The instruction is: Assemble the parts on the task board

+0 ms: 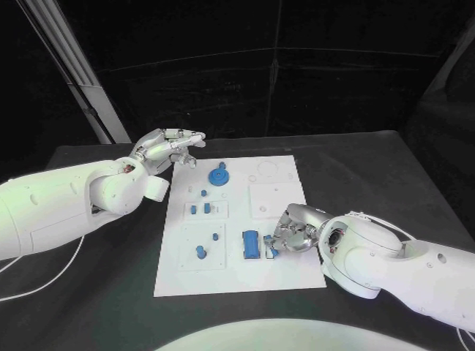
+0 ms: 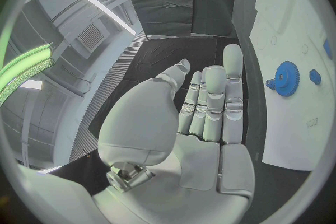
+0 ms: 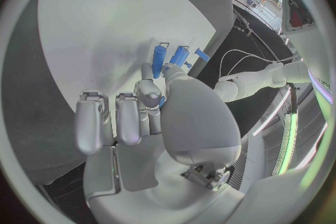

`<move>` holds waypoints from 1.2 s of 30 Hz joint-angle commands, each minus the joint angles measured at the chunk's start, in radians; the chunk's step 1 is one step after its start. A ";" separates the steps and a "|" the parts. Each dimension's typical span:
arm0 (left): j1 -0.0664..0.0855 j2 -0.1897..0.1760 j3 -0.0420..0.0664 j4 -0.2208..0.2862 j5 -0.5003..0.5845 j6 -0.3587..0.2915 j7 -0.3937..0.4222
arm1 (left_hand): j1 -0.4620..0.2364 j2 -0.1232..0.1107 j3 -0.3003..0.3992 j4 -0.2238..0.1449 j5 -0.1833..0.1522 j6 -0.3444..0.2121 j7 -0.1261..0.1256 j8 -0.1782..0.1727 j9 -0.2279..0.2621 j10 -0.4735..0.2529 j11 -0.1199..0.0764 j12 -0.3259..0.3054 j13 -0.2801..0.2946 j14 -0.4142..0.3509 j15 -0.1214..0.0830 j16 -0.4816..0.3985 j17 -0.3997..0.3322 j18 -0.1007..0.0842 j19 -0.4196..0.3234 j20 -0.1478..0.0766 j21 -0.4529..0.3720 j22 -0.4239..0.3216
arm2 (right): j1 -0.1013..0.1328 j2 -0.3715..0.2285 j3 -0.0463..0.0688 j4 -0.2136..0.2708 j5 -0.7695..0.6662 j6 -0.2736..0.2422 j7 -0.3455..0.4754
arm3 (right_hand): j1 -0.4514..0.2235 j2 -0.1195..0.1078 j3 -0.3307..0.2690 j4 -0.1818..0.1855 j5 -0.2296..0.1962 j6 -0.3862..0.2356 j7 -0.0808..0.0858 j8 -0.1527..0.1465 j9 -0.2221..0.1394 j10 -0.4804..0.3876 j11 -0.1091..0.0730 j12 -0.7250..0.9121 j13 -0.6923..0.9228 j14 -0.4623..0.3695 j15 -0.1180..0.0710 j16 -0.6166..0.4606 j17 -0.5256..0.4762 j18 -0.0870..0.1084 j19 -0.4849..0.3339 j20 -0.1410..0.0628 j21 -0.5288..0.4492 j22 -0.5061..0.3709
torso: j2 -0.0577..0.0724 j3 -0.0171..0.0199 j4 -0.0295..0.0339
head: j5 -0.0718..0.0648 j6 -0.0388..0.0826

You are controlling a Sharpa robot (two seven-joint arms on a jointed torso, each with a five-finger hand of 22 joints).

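1. White board (image 1: 285,274) lies flat in the middle of the black table (image 1: 406,168), long side running away from the robot.
2. Blue parts on the board: a round gear (image 1: 218,176) near the far left corner; small pegs (image 1: 199,209) in the middle left section; two small pegs (image 1: 201,251) in the near left section; a long blue block (image 1: 252,243) near the near right part.
3. Right hand (image 1: 291,232) is over the board's near right edge, just beside the long block. Its fingertips pinch a small blue piece (image 3: 162,102); in the right wrist view this piece and the long block are at the fingertips.
4. Left hand (image 1: 165,150) hovers off the board's far left corner, over the table. Fingers (image 2: 210,98) extended, close together, holding nothing.
5. Left wrist view: the gear (image 2: 286,78) lies well apart from the fingers.
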 commanded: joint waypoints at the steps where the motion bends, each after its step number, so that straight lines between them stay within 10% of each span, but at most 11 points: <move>1: 0.002 -0.001 0.001 0.002 -0.003 0.010 0.002 | 0.008 -0.001 -0.001 -0.006 -0.006 -0.004 0.000 0.005 0.001 -0.007 0.001 0.004 -0.002 0.007 -0.001 0.006 0.000 0.014 0.007 -0.003 -0.002 -0.001 | 0.000 0.002 -0.001 0.000 -0.005 0.017 -0.004 | -0.014 0.003 0.006 -0.002 -0.004 0.010 -0.001 0.005 0.003 0.011 -0.001 0.018 0.013 0.063 -0.009 0.005 0.032 -0.011 0.004 -0.003 0.007 0.088 | 0.000 0.0001 -0.0010 | -0.001 -0.002; 32: 0.002 -0.002 0.001 0.000 -0.003 0.008 -0.002 | 0.008 0.001 -0.002 -0.005 -0.007 -0.005 0.001 0.006 0.001 -0.007 0.002 0.005 -0.002 0.006 -0.001 0.007 -0.002 0.014 0.007 -0.003 -0.002 -0.001 | 0.000 0.008 -0.001 0.006 -0.004 0.027 0.002 | -0.126 0.006 -0.026 0.001 -0.024 0.025 -0.006 0.017 0.017 0.035 -0.006 0.060 0.054 0.065 -0.014 0.016 0.047 -0.014 0.013 -0.010 0.016 0.103 | -0.001 0.0002 -0.0008 | 0.007 -0.012; 36: 0.002 -0.002 0.001 -0.002 -0.003 0.007 -0.003 | 0.008 0.001 -0.002 -0.005 -0.007 -0.005 0.001 0.006 0.001 -0.007 0.002 0.005 -0.002 0.006 -0.001 0.007 -0.002 0.014 0.007 -0.003 -0.002 -0.001 | 0.000 0.007 -0.001 0.006 -0.004 0.020 0.004 | -0.200 0.011 -0.075 0.000 -0.081 0.027 -0.007 0.019 0.021 0.037 -0.006 0.061 0.060 0.065 -0.013 0.017 0.048 -0.014 0.013 -0.008 0.016 0.104 | -0.001 -0.0004 0.0000 | 0.005 -0.012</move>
